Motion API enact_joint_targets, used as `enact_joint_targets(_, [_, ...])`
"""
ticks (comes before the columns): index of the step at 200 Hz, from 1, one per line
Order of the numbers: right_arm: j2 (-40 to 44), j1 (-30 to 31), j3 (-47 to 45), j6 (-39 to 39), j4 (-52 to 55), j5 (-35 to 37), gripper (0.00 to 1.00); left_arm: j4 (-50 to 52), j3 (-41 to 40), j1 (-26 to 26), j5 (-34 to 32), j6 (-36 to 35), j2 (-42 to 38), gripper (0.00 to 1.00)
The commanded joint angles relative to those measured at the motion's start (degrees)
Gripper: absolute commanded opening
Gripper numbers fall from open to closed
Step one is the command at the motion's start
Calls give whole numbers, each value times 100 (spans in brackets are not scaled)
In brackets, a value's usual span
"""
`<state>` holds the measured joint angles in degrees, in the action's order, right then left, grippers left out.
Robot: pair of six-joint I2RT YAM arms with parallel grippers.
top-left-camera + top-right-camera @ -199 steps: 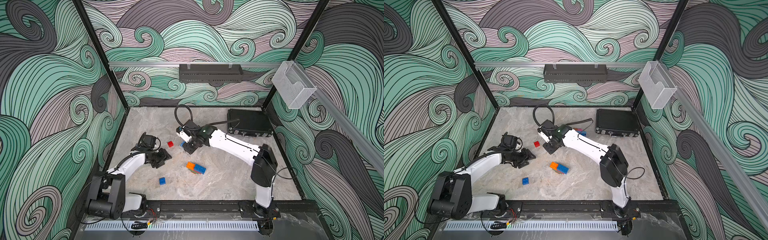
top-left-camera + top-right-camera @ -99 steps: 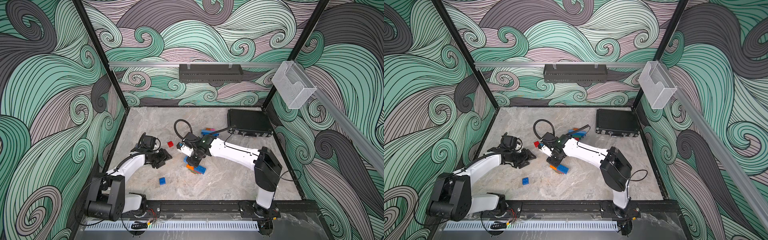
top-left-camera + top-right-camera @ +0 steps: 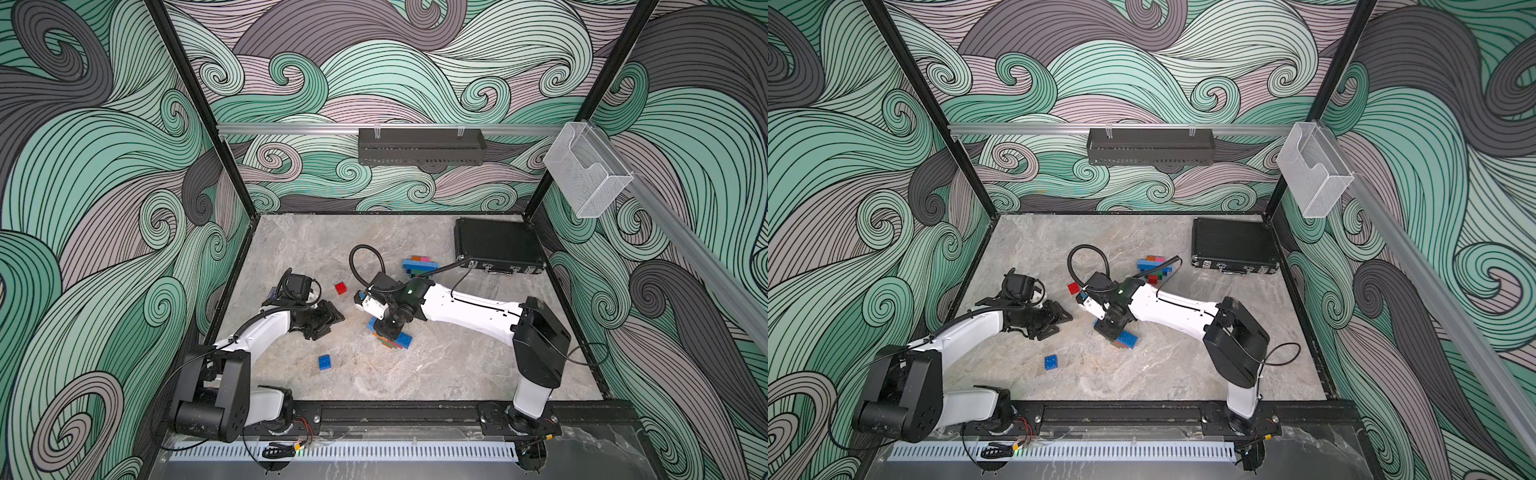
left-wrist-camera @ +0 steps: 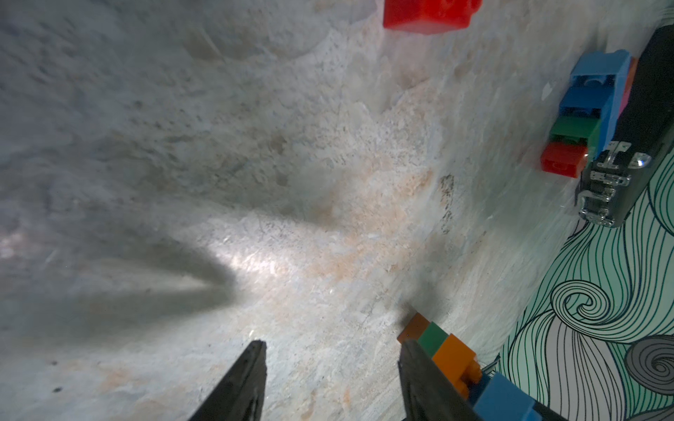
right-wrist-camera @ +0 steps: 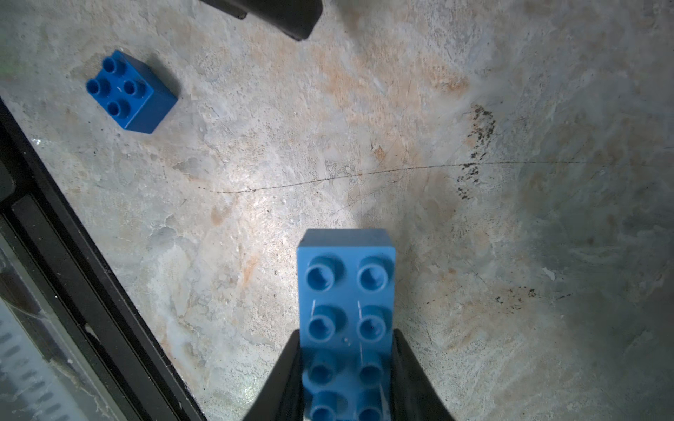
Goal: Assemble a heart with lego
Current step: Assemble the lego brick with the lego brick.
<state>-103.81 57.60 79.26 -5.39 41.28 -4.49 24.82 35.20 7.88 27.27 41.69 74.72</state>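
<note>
Brick [image 5: 345, 291], light blue, clamped in right claw [image 5: 346, 333].

Both top views high at front, angled down & back, whole table [image 3: 436, 374], near-identical, left wrist cam low, close, grazing table twd case [image 4: 653, 109], right wrist cam close, straight down over long brick [image 5: 345, 291], square brick [image 5: 131, 91] upper left, shared w/ top views.

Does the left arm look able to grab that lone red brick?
Probably yes. The left gripper is open and empty, and the red brick lies close ahead of it on the bare table, with nothing between. The right gripper, shut on a light blue brick, sits off to one side.
</note>
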Motion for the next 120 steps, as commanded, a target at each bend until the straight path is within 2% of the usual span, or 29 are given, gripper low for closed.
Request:
enact_joint_targets(1, [177, 9, -65, 51, -161, 132, 32, -29, 13, -58, 51, 58, -116, 59])
enact_joint_targets(120, [-8, 120, -170, -15, 100, 440, 32, -134, -28, -58, 117, 129, -69, 59])
